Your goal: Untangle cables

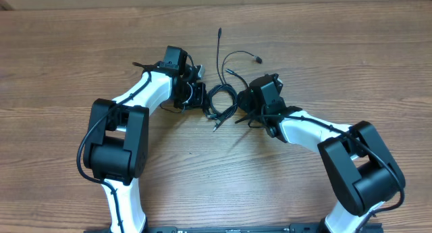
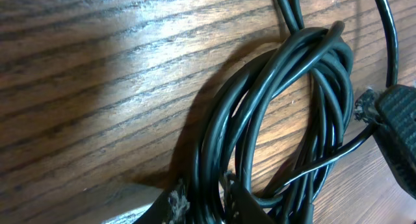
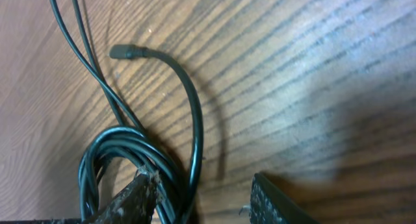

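**Anchor on one side, tease out from the other**

My left gripper (image 2: 207,208) sits at the left edge of the coil (image 1: 221,98). Its pads press either side of a few strands, which I read as clenched on the cables (image 2: 279,113), though the view crops the fingertips. The coil lies on the table (image 1: 337,44) between my two grippers. My right gripper (image 3: 203,199) is at the coil's right edge with its jaws partly open. One finger (image 3: 138,197) pokes at the outer turns and the other stands clear over bare wood.

To do this step well, I judge the left should only anchor, holding low without tugging. The right should pick a single strand. The one arcing out of the coil to the black plug (image 3: 122,52) looks freest, and I would draw it away from the coil along its own line. Grabbing the whole bundle would likely tighten it.

Counting: two grippers, one coil, three tails leaving the coil's far side, and at least one plug end (image 1: 214,125) at its near side. I cannot tell how many separate cords make up the coil.
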You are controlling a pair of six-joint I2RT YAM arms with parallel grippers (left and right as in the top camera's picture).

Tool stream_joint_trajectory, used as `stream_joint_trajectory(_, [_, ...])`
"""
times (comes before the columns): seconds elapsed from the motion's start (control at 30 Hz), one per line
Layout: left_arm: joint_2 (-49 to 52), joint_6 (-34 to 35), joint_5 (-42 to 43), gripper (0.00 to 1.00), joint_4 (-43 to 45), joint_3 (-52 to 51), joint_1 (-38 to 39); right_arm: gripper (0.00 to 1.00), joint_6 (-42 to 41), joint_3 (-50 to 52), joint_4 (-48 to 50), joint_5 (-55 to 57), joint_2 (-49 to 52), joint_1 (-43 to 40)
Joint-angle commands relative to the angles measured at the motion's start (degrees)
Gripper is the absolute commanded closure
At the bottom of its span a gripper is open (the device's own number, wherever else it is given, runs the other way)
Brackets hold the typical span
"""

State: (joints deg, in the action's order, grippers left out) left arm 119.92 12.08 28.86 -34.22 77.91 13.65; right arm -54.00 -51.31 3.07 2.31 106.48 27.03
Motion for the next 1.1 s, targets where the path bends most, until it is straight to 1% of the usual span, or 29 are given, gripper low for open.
stream_joint_trajectory(0.0, [1.53,0.39,-0.76,0.8,0.42,-0.55,0.26,0.55,0.0,-0.09,2.47,1.53,0.61,0.24])
stream_joint_trajectory(0.17, [1.53,0.39,-0.76,0.8,0.61,-0.55,0.26,0.55,0.02,-0.09,4.44,2.16,2.03,0.24])
stream_joint_trajectory(0.33, [1.53,0.39,-0.76,0.8,0.68,-0.55,0.26,0.55,0.24,-0.09,8.11,2.16,5.64,0.22])
stream_joint_trajectory(0.4, [1.53,0.39,-0.76,0.81,0.7,-0.55,0.26,0.59,0.26,-0.09,8.98,2.16,6.27,0.09])
stream_joint_trajectory(0.43, [1.53,0.39,-0.76,0.81,0.72,-0.55,0.26,0.63,0.28,-0.09,9.31,2.16,6.27,-0.11])
stream_joint_trajectory(0.5, [1.53,0.39,-0.76,0.81,0.87,-0.55,0.26,0.86,0.46,-0.09,10.62,2.14,6.14,-0.7])
stream_joint_trajectory(0.53, [1.53,0.39,-0.76,0.81,0.92,-0.55,0.26,0.93,0.46,-0.09,11.39,1.92,5.99,-1.05])
stream_joint_trajectory(0.57, [1.53,0.37,-0.76,0.81,1.01,-0.55,0.26,0.96,1.29,-0.09,12.09,0.79,5.33,-1.55])
stream_joint_trajectory(0.67, [1.53,-0.11,-0.72,0.83,1.09,-0.55,0.24,0.96,5.01,-0.09,12.61,-2.99,1.84,-2.89])
stream_joint_trajectory(0.73, [1.53,-0.31,-0.59,0.83,1.14,-0.55,0.24,0.96,5.27,-0.09,11.67,-3.32,-1.2,-3.15])
stream_joint_trajectory(0.8, [1.53,-1.01,0.87,0.85,1.44,-0.55,0.24,0.96,8.63,-0.09,10.71,-3.5,-4.74,-3.08])
stream_joint_trajectory(0.97, [1.51,-5.16,8.76,0.87,2.27,-0.5,0.2,0.96,15.21,-0.09,3.23,-3.5,-12.52,-1.09])
stream_joint_trajectory(1.07, [1.53,-6.12,10.01,0.87,2.62,-0.5,0.17,0.96,15.3,-0.09,-1.18,-4.2,-13.88,-0.42])
